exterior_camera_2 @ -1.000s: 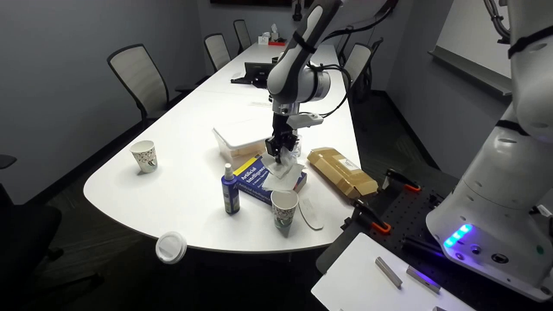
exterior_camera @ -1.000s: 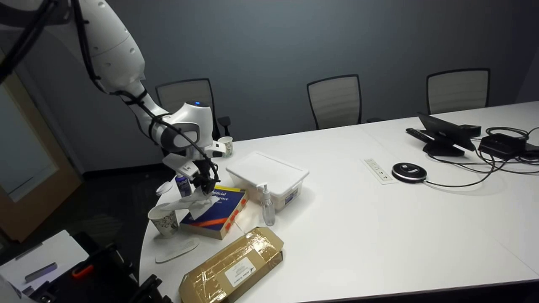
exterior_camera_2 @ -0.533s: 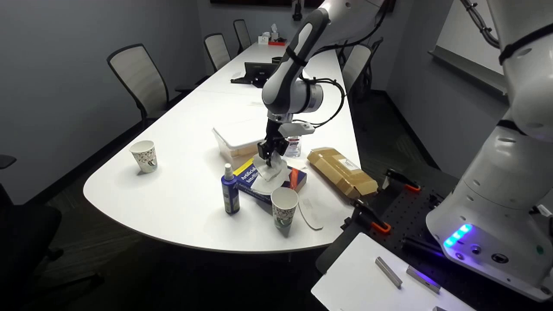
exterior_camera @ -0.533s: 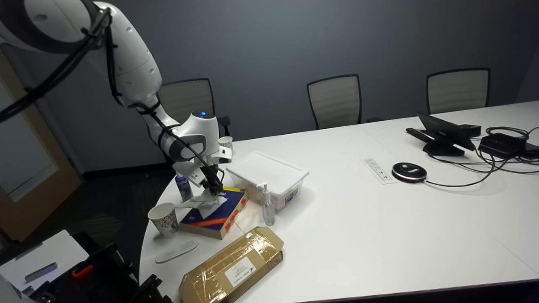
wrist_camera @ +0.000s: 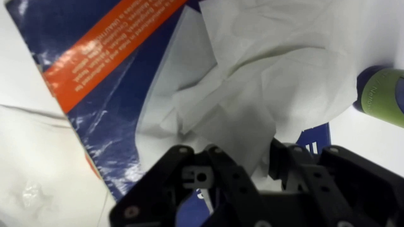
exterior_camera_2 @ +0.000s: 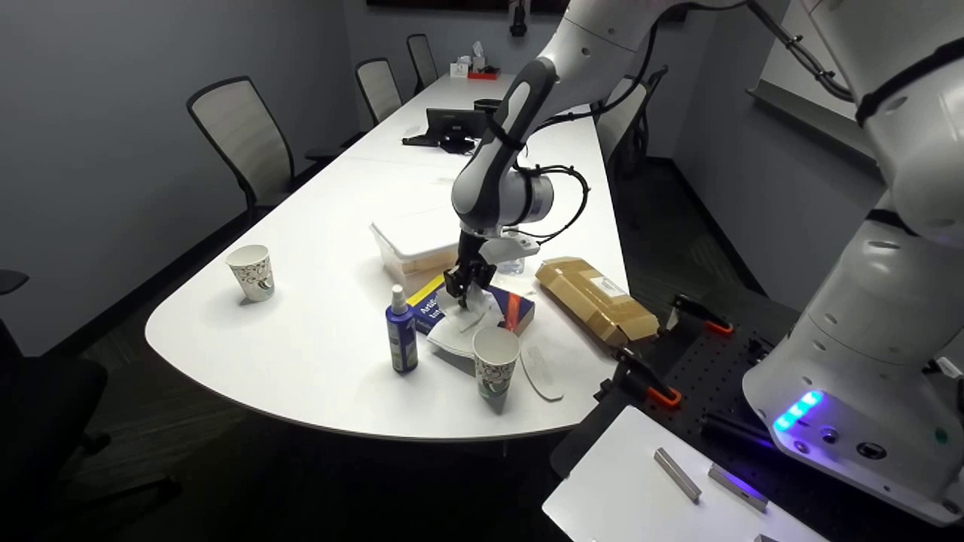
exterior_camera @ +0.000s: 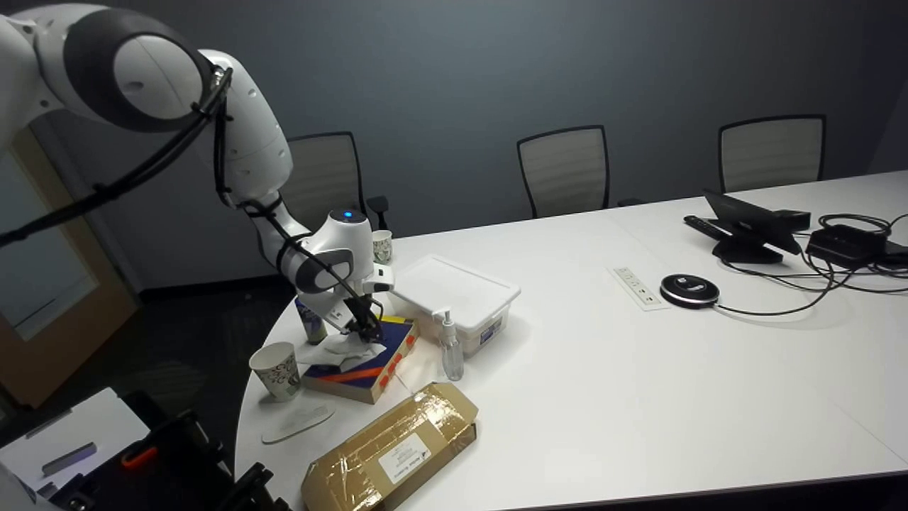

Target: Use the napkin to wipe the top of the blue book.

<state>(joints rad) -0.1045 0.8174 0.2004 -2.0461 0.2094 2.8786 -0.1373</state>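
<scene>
The blue book (exterior_camera: 394, 339) lies flat on the table, with an orange-red stripe across one end; it also shows in an exterior view (exterior_camera_2: 520, 316) and the wrist view (wrist_camera: 94, 63). The crumpled white napkin (exterior_camera: 346, 353) lies over the book's top, also in an exterior view (exterior_camera_2: 463, 331). In the wrist view the napkin (wrist_camera: 249, 101) covers much of the cover and hangs past one edge. My gripper (exterior_camera_2: 467, 292) is low over the book, also in an exterior view (exterior_camera: 369, 332). Its fingers (wrist_camera: 246, 164) hold bunched napkin between them. The napkin hides one finger pad.
A blue spray bottle (exterior_camera_2: 401, 339) and a paper cup (exterior_camera_2: 495, 369) stand close beside the book. A lidded plastic box (exterior_camera: 454, 291) and pump bottle (exterior_camera: 452, 353) stand behind it. A tan-gold package (exterior_camera: 390, 451) lies nearby. Another cup (exterior_camera_2: 252, 277) is farther off.
My gripper has come down and shifted over the book, and the napkin moved with it, exposing the orange-red stripe. A white lid beyond the table edge one second ago is out of view.
</scene>
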